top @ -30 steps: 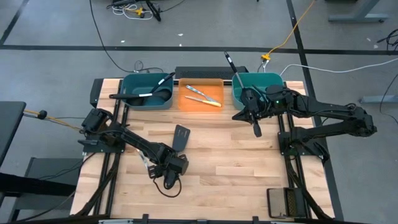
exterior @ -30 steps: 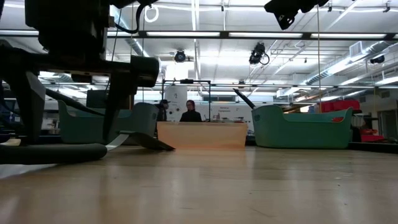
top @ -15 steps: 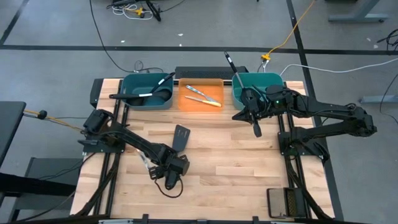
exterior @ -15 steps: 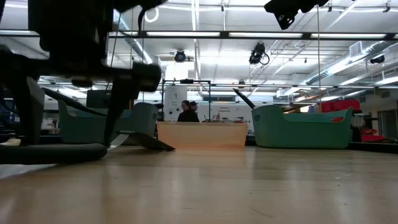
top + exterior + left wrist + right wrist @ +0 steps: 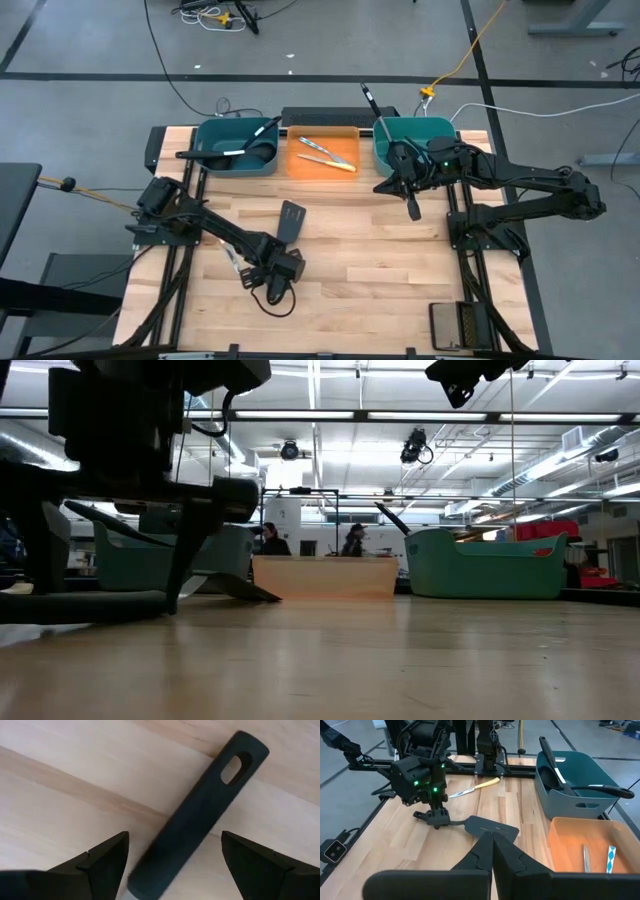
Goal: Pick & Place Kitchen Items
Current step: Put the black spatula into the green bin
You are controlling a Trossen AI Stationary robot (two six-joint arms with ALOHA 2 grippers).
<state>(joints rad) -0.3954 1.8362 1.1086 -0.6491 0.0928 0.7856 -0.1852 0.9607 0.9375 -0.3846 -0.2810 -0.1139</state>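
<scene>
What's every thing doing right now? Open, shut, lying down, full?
Left pincer: open, astride the spatula handle.
Right pincer: shut, holding nothing.
Black spatula: lying flat on the table.
Yellow-handled knife: lying flat on the table.
Orange bin: two knives inside.
Left teal bin: black utensils inside.
Right teal bin: one utensil sticking out.

Matt black, seemingly plastic handle (image 5: pixel 200 815)

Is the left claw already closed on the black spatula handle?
No, the left claw stands open, its fingers on either side of the black spatula handle lying on the table.
</scene>
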